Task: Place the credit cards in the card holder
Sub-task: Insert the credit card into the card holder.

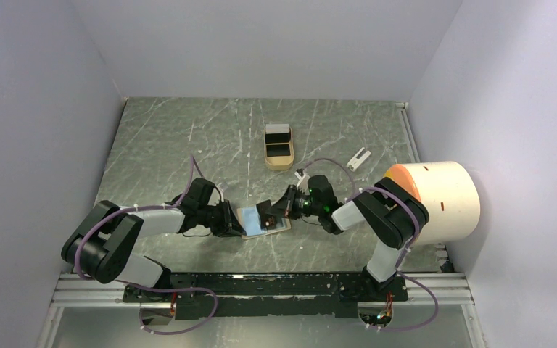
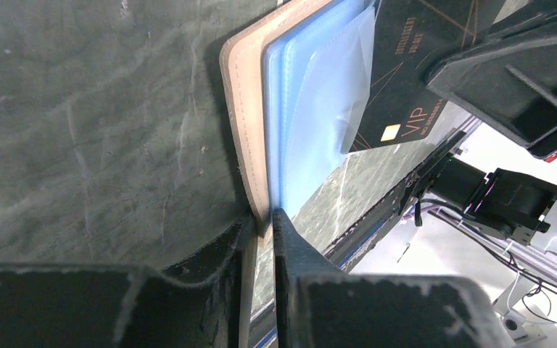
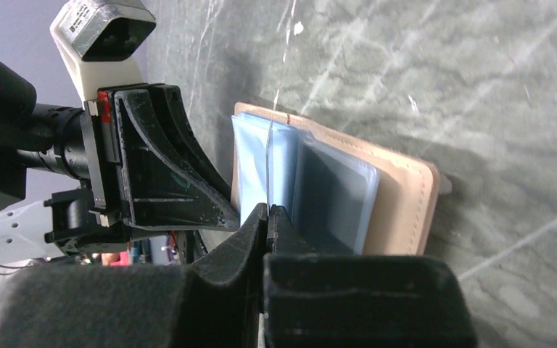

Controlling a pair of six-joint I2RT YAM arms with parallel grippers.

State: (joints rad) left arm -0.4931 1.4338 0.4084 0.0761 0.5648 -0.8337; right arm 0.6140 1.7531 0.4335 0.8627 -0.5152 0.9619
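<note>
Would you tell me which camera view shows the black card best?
The left wrist view: the black card faces that camera, its gold VIP lettering legible. The right wrist view shows only its thin edge between the jaws; the top view shows a small dark patch.

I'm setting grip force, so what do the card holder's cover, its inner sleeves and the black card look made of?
Card holder cover: tan leather or imitation, matte, stitched seam along the edge.
Inner sleeves: thin soft plastic, glossy pale blue, translucent, one sheet bowing.
Black card: probably stiff plastic, smooth black with gold print and a small gold chip.
</note>
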